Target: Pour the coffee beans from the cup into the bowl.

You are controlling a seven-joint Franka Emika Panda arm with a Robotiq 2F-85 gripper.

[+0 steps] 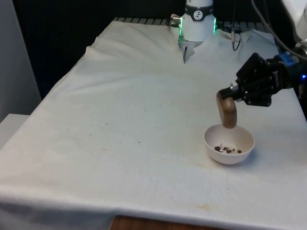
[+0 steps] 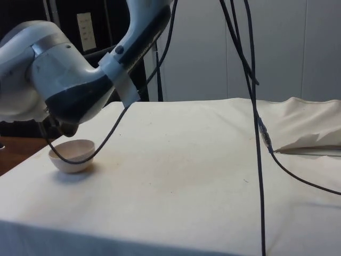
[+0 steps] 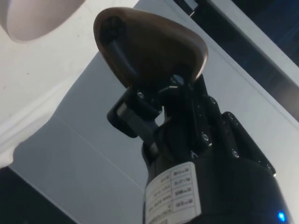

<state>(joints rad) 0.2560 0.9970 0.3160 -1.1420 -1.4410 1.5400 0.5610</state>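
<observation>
pincer (image 1: 229,96) clamped on cup (image 1: 227,112) | wrist rolled, cup upended over bowl (image 1: 229,144) | beans (image 1: 227,150) in

White arm (image 2: 64,80); black pincer (image 1: 229,98); dangling cables (image 2: 256,106)

A: Side view. The arm's white and black housing at upper left covers the gripper and the cup; the bowl (image 2: 72,156) shows its outer wall, and a black cable (image 2: 90,154) crosses its right rim. Only part of its inside can be seen.

B: Front view. The cup (image 1: 227,111) hangs mouth down over the bowl (image 1: 229,143); its mouth is turned away, so what remains inside cannot be told. The beans (image 1: 227,149) in the bowl are too small to count. The arm is cut off at the right edge.

A: Wrist view. The bowl (image 3: 32,16) is cut off at the upper left corner.
</observation>
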